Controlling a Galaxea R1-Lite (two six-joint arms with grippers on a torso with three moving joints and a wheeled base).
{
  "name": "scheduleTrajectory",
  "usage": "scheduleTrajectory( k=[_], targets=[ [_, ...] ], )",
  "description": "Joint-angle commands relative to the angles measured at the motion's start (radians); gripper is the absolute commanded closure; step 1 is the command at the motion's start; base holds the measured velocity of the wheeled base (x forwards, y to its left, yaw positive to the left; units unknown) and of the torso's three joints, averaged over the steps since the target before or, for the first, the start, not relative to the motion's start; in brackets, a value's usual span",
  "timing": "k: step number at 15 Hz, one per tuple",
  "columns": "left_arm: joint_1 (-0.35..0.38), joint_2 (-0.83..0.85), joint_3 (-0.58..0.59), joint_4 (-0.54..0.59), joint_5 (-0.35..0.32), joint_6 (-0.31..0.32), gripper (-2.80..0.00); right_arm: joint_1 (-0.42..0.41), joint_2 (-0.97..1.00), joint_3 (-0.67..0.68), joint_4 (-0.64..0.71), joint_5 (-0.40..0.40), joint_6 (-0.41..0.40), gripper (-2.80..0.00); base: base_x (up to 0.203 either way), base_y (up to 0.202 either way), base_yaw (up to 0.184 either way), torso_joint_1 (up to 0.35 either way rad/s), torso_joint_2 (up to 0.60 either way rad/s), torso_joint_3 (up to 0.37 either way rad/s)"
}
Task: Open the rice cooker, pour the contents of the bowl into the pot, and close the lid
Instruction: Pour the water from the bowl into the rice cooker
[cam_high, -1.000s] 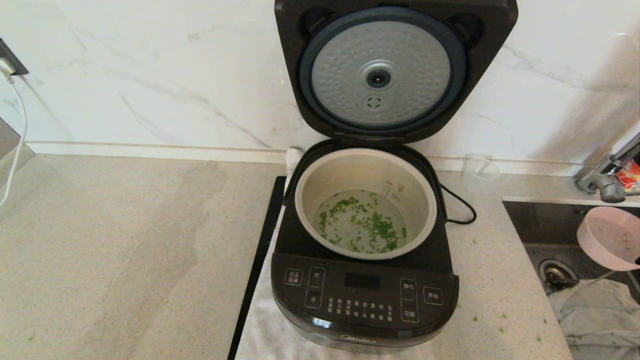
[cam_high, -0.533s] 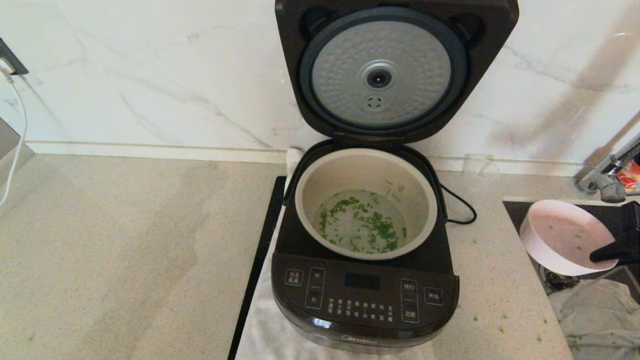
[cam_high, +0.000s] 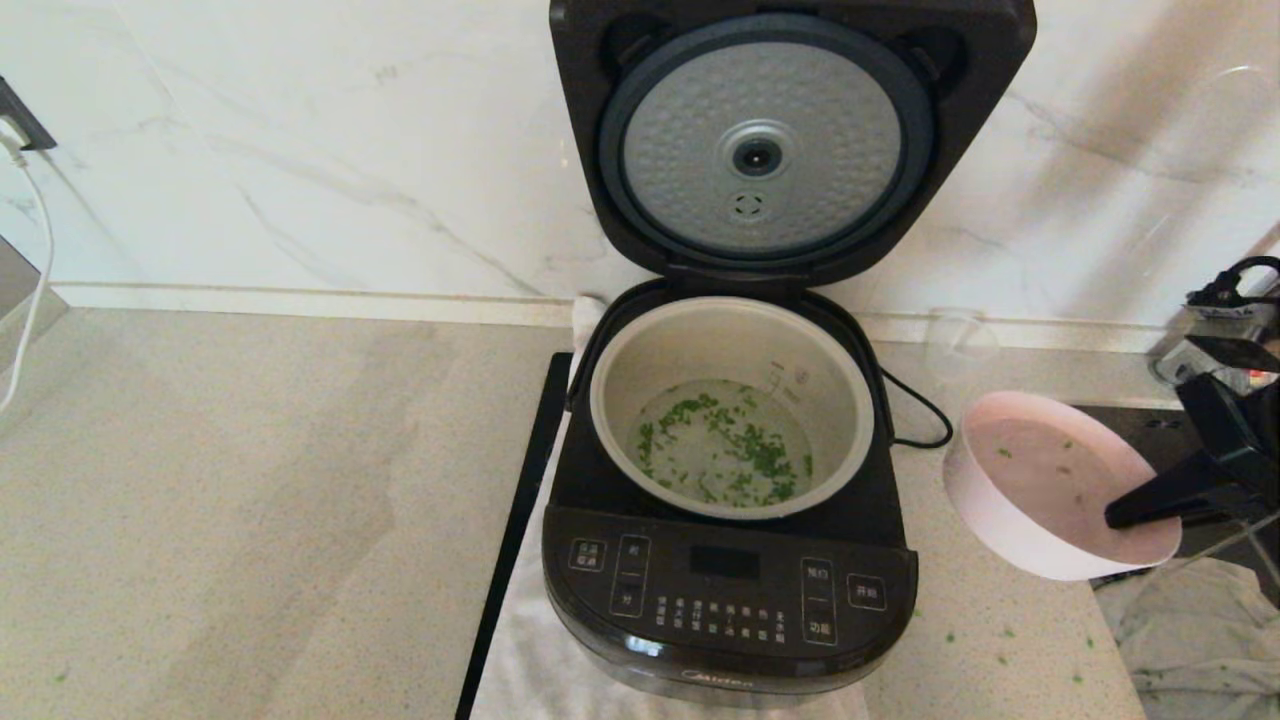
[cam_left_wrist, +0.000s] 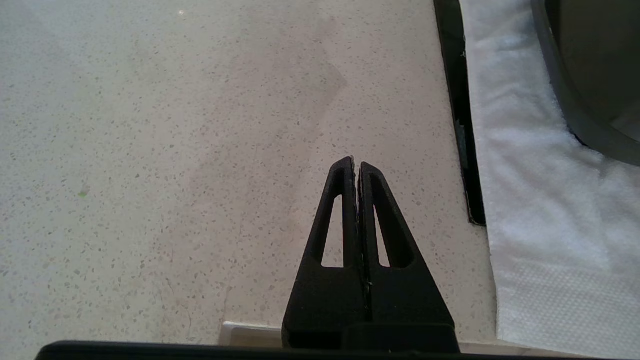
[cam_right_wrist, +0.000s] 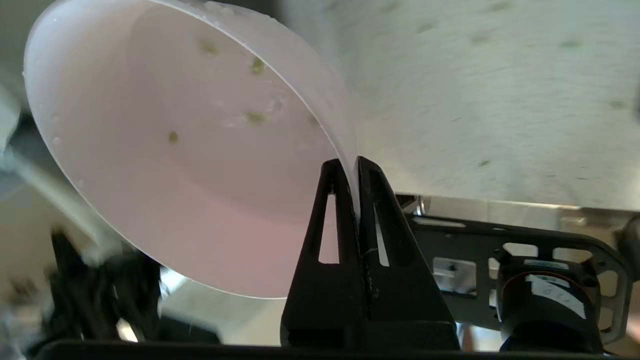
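While the right gripper (cam_high: 1125, 517) pinches the near-empty pink bowl (cam_high: 1050, 480) by its rim beside the open rice cooker (cam_high: 730, 590), that thin edge-hold risks slipping and dropping it.

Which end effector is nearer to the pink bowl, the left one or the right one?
Right. The right end effector grips the bowl by its rim, beside the rice cooker; the left end effector hangs over the counter beyond it.

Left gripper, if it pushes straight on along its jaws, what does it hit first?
Most likely the bare speckled countertop: the left gripper, jaws shut, points over open counter, with the black strip and white towel off to one side. Depth is hard to judge from the wrist view.
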Motion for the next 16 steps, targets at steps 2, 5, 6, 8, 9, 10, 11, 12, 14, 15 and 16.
scheduleTrajectory(
  k=[2,5,6,8,9,10,11,12,14,15,16],
  targets=[
    [0.0,0.0,0.0,0.0,-0.002,0.0,0.0,0.135,0.037,-0.103,0.03,-0.01,0.003,0.0,0.0,0.0,0.0,0.0,0.0,0.0],
    [0.0,-0.001,0.0,0.0,-0.002,0.0,0.0,0.234,0.096,-0.211,0.024,-0.067,0.041,0.0,0.0,0.0,0.0,0.0,0.0,0.0],
    [0.0,-0.001,0.0,0.0,-0.002,0.0,0.0,0.265,0.12,-0.259,0.021,-0.08,0.063,0.0,0.0,0.0,0.0,0.0,0.0,0.0],
    [0.0,-0.001,0.0,0.0,0.0,0.0,0.0,0.331,0.189,-0.349,0.019,-0.119,0.106,0.0,0.0,0.0,0.0,0.0,0.0,0.0],
    [0.0,-0.001,0.0,0.0,0.0,0.0,0.0,0.369,0.223,-0.376,0.004,-0.149,0.142,0.0,0.0,0.0,0.0,0.0,0.0,0.0],
    [0.0,0.0,0.0,0.0,-0.001,0.0,0.0,0.399,0.244,-0.378,-0.044,-0.175,0.171,0.0,0.0,0.0,0.0,0.0,0.0,0.0],
    [0.0,0.0,0.0,0.0,-0.002,0.0,0.0,0.418,0.26,-0.377,-0.089,-0.191,0.205,0.0,0.0,0.0,0.0,0.0,0.0,0.0],
    [0.0,0.0,0.0,0.0,-0.001,0.0,0.0,0.429,0.269,-0.377,-0.126,-0.195,0.23,0.0,0.0,0.0,0.0,0.0,0.0,0.0],
    [0.0,0.0,0.0,0.0,0.0,0.0,0.0,0.446,0.284,-0.377,-0.209,-0.206,0.242,0.0,0.0,0.0,0.0,0.0,0.0,0.0],
    [0.0,0.0,0.0,0.0,-0.002,0.0,0.0,0.453,0.299,-0.377,-0.244,-0.218,0.245,0.0,0.0,0.0,0.0,0.0,0.0,0.0],
    [0.0,-0.001,0.0,0.0,-0.001,0.0,0.0,0.46,0.316,-0.377,-0.288,-0.238,0.254,0.0,0.0,0.0,0.0,0.0,0.0,0.0]
  ],
)
